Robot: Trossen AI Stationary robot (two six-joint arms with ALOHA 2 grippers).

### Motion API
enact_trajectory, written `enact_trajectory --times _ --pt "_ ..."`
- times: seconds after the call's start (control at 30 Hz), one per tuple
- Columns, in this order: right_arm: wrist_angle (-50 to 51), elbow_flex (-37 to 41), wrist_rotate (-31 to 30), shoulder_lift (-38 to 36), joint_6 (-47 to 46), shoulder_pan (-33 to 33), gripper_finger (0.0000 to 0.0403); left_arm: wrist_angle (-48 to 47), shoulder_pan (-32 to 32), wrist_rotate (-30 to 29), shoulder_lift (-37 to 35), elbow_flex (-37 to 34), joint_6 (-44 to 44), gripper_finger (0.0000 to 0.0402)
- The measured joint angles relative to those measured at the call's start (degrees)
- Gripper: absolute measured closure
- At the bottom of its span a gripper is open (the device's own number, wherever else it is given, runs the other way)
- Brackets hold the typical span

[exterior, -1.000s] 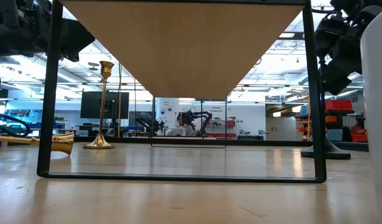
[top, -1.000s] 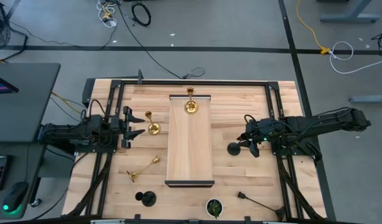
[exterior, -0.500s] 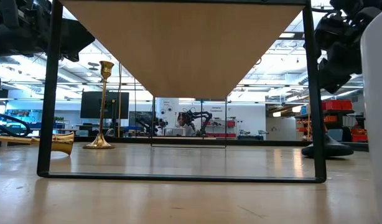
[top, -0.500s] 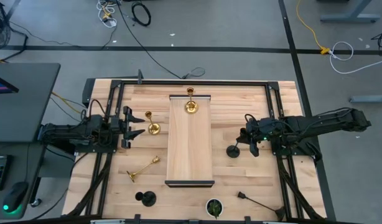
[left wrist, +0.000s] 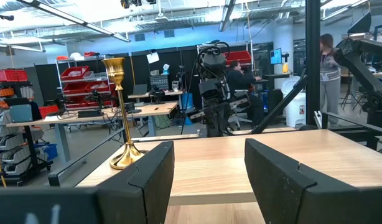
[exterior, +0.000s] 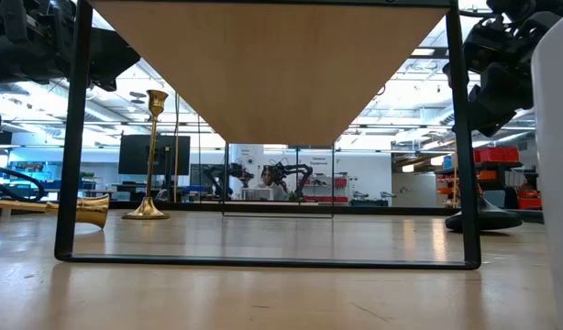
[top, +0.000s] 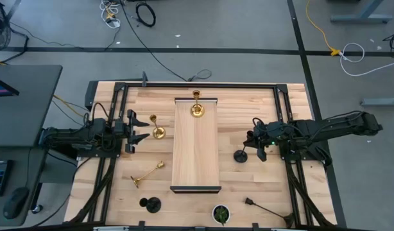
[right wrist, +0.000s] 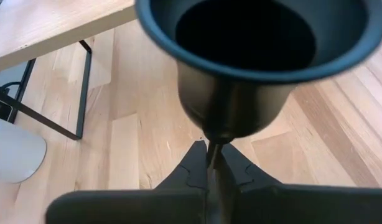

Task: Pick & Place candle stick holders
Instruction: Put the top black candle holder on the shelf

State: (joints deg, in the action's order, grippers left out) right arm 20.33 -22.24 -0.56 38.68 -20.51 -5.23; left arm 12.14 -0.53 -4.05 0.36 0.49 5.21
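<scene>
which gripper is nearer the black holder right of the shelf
Right. The right gripper is shut on the black holder's stem; the left gripper waits open across the shelf, by a gold holder.

1. Even, bright overhead light fell on the table [top: 248,102] — shadows were faint.
2. Ceiling strips glared behind the low view's raised shelf [exterior: 263,64], whose underside was dim.
3. The black holder's cup [right wrist: 253,43] was blurred — too close.
</scene>
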Motion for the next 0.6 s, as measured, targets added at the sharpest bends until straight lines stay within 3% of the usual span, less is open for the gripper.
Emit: enact_trajectory --times 0.33,0.6 --pt "-0.81 -1.55 -0.04 0.02 0.05 -0.01 0.0402 0.04 0.02 0.00 0.00 0.00 -0.02 0.0204" --pt "6.57 -11.57 -2.03 0.15 3.14 -0.02 0.0402 0.09 0.00 0.00 0.00 -0.02 -0.04 0.0204"
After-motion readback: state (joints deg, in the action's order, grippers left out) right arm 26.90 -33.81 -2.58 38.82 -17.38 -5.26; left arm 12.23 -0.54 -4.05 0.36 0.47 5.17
